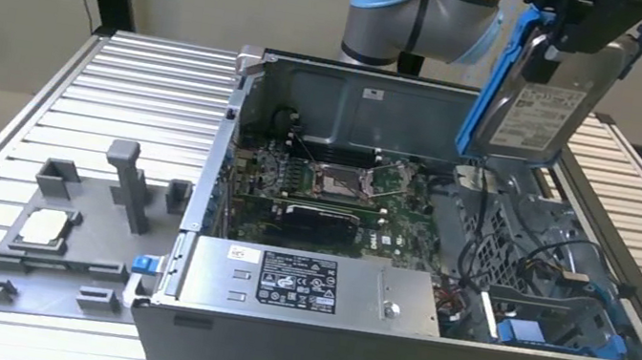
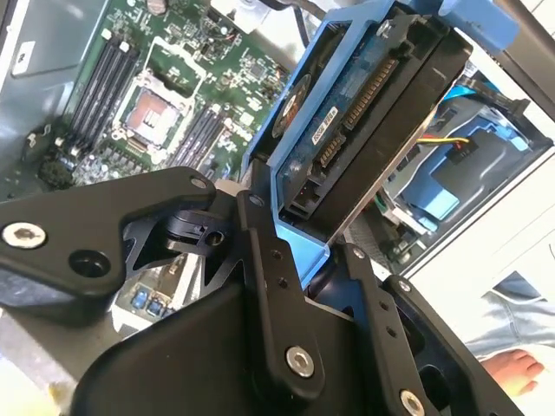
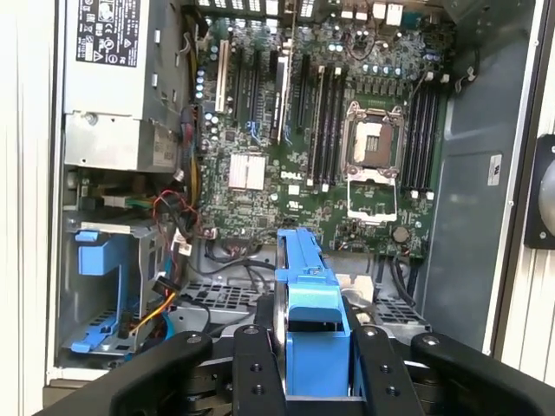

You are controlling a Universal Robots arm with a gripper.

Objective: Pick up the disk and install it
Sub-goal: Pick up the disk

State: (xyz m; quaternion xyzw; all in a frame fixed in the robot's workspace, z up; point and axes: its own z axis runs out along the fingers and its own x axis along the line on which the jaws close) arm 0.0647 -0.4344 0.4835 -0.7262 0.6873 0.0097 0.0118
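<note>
The disk, a silver-grey drive with a white label in a blue carrier, hangs nearly upright above the back of the open computer case, toward the exterior view's right. My gripper is shut on its upper end. In the second wrist view the disk shows its connector edge, and the gripper clamps it between black fingers. In the first wrist view the blue carrier of the disk sits in the gripper, over the motherboard.
Inside the case lie the motherboard, a grey metal box with a black-and-white label and a blue drive bay with cables. A grey fixture holding a white-topped chip rests on the slatted table. A person's hand is nearby.
</note>
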